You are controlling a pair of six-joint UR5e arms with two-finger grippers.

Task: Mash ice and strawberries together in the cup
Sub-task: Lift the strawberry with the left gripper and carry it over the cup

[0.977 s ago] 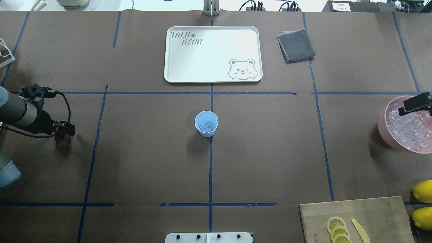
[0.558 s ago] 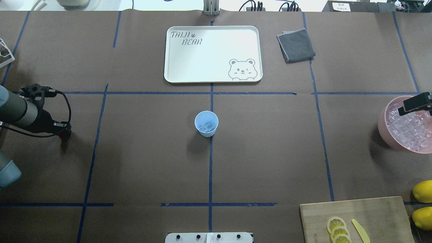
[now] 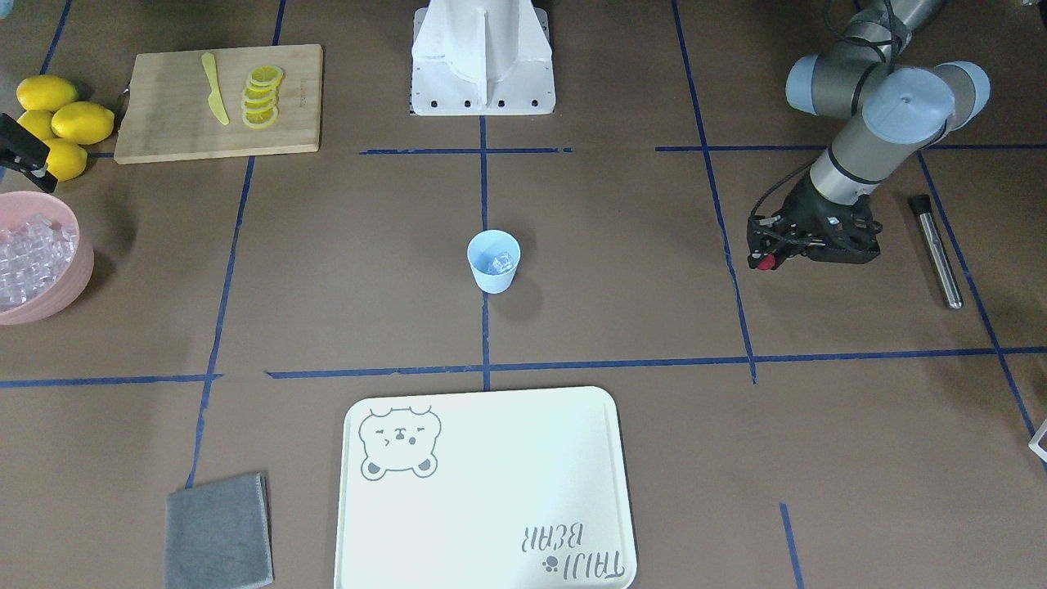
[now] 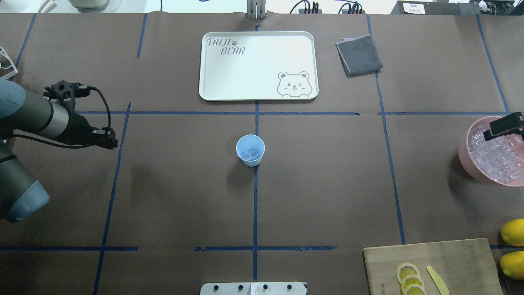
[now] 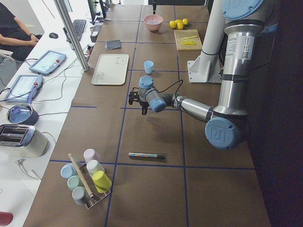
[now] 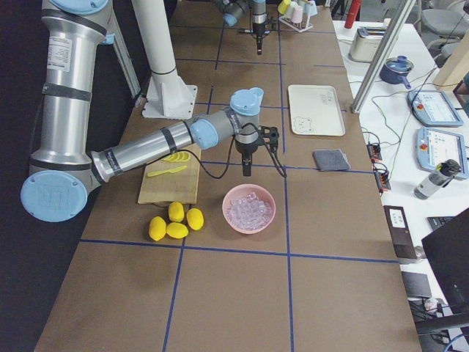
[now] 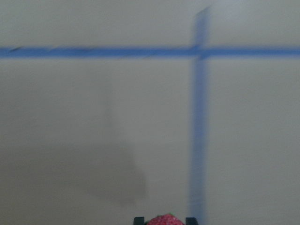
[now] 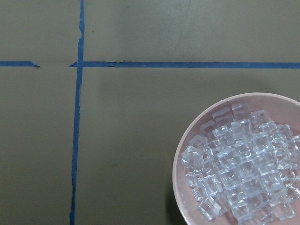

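Observation:
The pale blue cup (image 4: 250, 149) stands upright at the table's middle, also in the front view (image 3: 493, 260), with a few ice cubes (image 4: 250, 154) inside. My left gripper (image 4: 109, 143) hovers over the table well left of the cup, shut on a small red strawberry (image 7: 164, 219) that also shows in the front view (image 3: 766, 263). My right gripper (image 4: 502, 125) hangs over the pink bowl (image 4: 464, 153) of ice (image 8: 243, 168) at the right edge. Its fingers do not show clearly, so I cannot tell how they stand.
A white bear tray (image 4: 258, 65) and a grey cloth (image 4: 359, 54) lie at the far side. A cutting board (image 4: 450, 262) carries lemon slices and a yellow knife, with lemons (image 4: 512, 232) beside it. A metal rod (image 3: 936, 249) lies behind the left arm.
My left arm has moved right and farther onto the table with the strawberry, closer to the cup. The right arm and the cup have not moved.

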